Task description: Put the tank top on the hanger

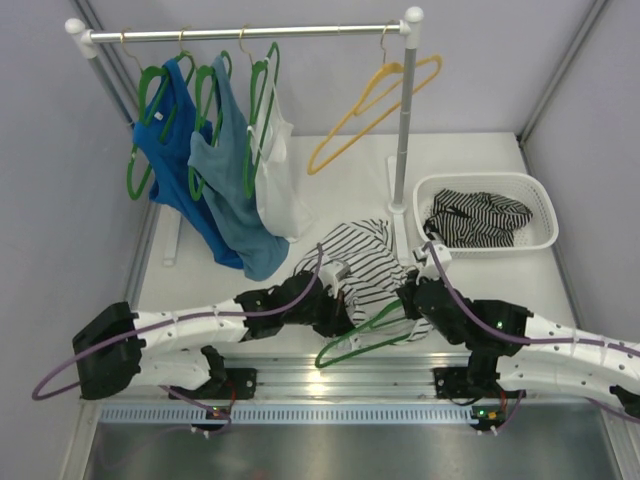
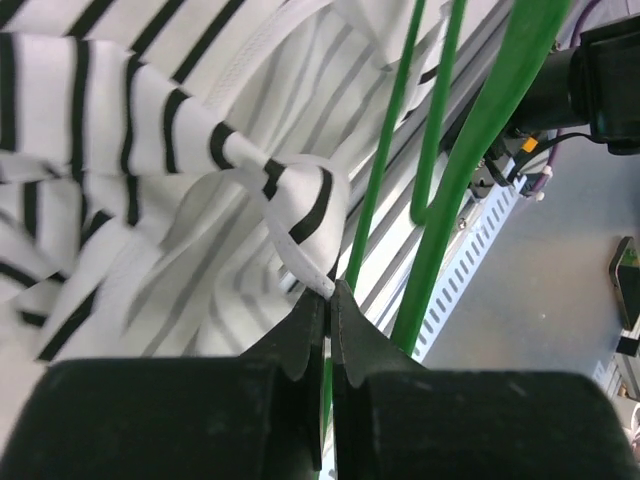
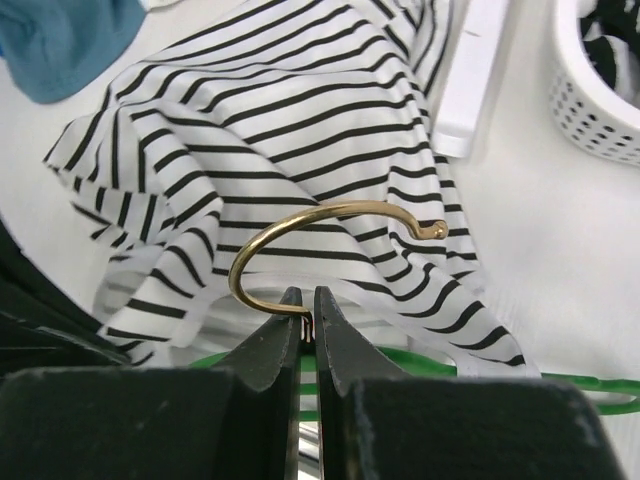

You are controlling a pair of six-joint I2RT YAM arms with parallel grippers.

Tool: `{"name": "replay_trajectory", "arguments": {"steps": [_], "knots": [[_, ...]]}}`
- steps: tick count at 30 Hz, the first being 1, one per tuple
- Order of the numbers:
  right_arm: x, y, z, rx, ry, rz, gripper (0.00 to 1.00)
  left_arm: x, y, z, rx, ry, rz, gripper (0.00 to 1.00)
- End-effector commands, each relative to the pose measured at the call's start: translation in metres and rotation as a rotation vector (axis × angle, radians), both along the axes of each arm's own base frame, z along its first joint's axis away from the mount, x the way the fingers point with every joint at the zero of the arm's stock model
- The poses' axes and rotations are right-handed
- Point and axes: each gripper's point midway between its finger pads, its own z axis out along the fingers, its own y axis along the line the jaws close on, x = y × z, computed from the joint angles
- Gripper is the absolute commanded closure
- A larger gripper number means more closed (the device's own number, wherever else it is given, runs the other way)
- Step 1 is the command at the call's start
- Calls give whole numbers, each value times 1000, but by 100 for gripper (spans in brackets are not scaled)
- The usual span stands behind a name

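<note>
- White table (image 1: 500,278), grey walls (image 1: 500,70); tank top (image 1: 362,258) lies crumpled at the near edge.
- Left gripper (image 2: 328,296) pinches its edge; right gripper (image 3: 305,302) clamps the hanger (image 2: 478,150) at its hook.
- Rail (image 1: 250,34): three hung tops (image 1: 228,175), three green hangers (image 1: 206,98), one yellow hanger (image 1: 375,110); one basket (image 1: 545,200).

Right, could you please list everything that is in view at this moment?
clothes rack: one, silver rail with white joints, far left of the table
green hangers: three, on the rail, each carrying a top
blue top: one, leftmost on the rail
teal top: one, middle
white top: one, rightmost of the three
yellow hanger: one, bare, right end of the rail
basket: one, white, far right
dark striped garment: one, black and white, in the basket
tank top: one, white with black stripes, crumpled between the arms
hanger: one, green with brass hook, near edge, by the tank top
table: one, white
left claw: black, shut on the tank top's strap
right claw: black, shut on the hanger's hook
</note>
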Motion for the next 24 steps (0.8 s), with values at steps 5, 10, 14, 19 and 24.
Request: {"name": "replay_trajectory", "arguments": {"steps": [5,10,14,19,24], "knots": [[17,-38,22,-18,-80,-220,100,7,29,-3,-3,-2,62,100],[22,-55,24,-45,-90,-302,100,5,40,7,-48,-5,82,100],[25,-62,27,-32,-86,-334,100,3,50,-5,-31,17,112,100],[28,-71,32,-32,-85,-377,100,-1,57,-13,-39,48,145,100],[31,-82,35,-35,-91,-415,100,-4,64,-13,-48,53,158,100]]}}
